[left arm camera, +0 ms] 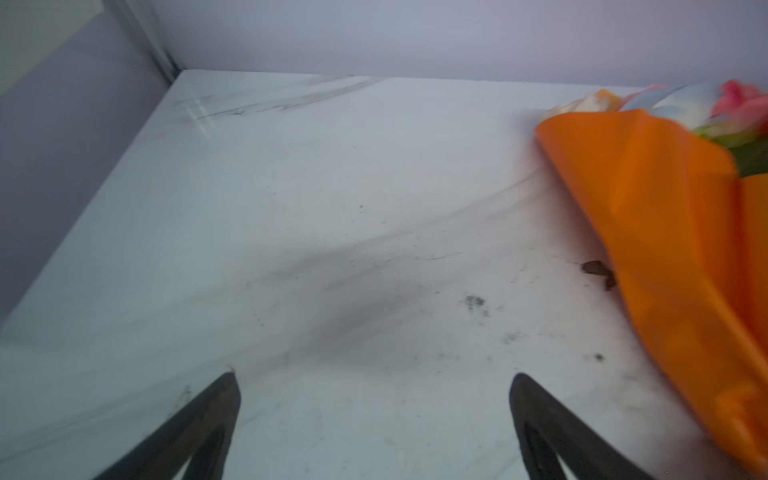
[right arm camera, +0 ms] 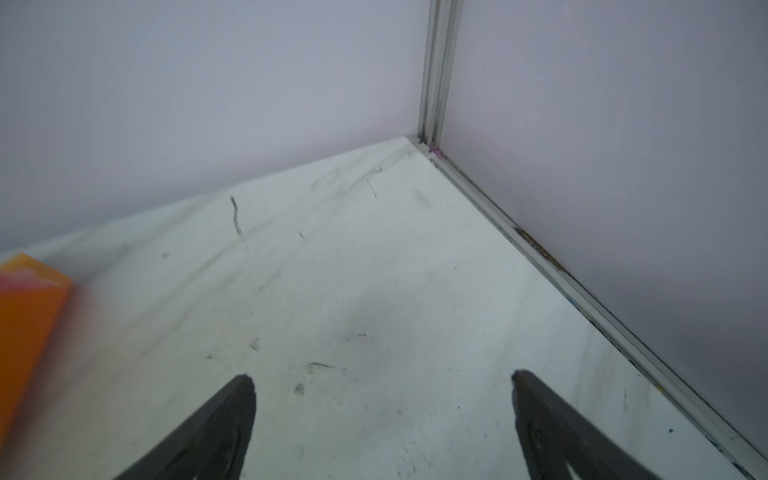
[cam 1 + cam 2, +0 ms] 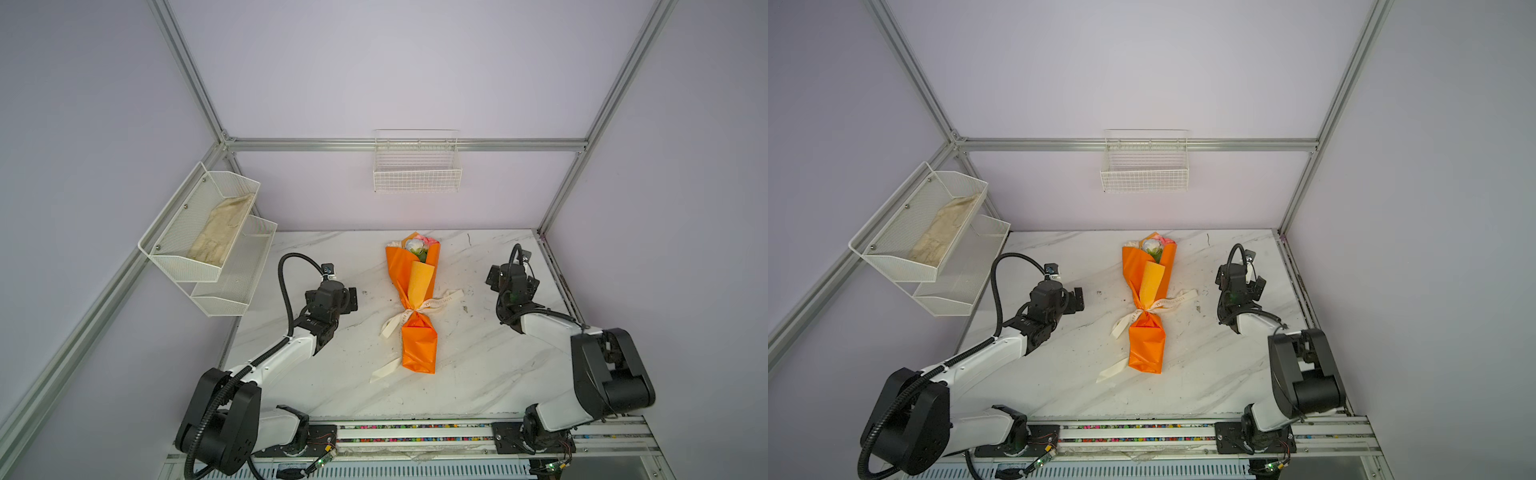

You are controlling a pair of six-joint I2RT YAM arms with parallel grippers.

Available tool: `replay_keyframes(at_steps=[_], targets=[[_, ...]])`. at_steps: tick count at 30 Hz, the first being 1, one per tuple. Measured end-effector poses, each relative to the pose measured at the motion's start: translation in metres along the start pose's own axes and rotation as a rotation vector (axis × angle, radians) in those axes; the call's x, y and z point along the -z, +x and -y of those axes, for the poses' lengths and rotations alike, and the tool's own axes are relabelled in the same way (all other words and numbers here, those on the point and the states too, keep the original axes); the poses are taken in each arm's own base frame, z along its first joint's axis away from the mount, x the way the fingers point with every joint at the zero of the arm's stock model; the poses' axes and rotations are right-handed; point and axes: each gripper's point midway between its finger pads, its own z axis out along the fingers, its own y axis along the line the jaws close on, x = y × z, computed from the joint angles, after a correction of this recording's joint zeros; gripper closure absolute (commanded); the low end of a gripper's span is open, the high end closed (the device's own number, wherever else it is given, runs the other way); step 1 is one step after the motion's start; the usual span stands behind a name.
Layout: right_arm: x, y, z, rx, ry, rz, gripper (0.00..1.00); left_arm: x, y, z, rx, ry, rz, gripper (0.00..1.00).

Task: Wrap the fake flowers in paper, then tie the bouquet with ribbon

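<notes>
The bouquet of fake flowers (image 3: 417, 291) (image 3: 1148, 291) lies lengthwise in the middle of the marble table (image 3: 340, 374), blooms toward the back wall, wrapped in orange paper. A cream printed ribbon (image 3: 441, 300) is knotted round its waist, with tails lying on the table. My left gripper (image 3: 332, 296) (image 3: 1057, 296) hovers to the left of the bouquet, apart from it. Its jaws stand wide open and empty in the left wrist view (image 1: 374, 378), with the bouquet (image 1: 673, 232) off to one side. My right gripper (image 3: 513, 279) (image 2: 382, 376) is open and empty to the right; the paper's edge (image 2: 29, 316) just shows.
A white two-tier mesh shelf (image 3: 166, 232) on the left wall holds a beige cloth (image 3: 220, 232). A white wire basket (image 3: 417, 176) hangs on the back wall. An aluminium rail (image 2: 582, 286) runs along the table's right edge near the right gripper.
</notes>
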Motion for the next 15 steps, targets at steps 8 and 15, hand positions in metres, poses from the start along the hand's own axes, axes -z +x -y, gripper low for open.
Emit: replay_keyframes(at_steps=[8,15], targets=[[-0.015,0.009,-0.024,0.136,-0.192,0.087,0.03,-0.032,0.006,-0.054,-0.034,-0.142,0.109,0.00],[0.021,0.017,-0.020,0.160,-0.348,0.188,0.03,-0.049,0.042,-0.053,-0.101,-0.071,0.126,0.00]])
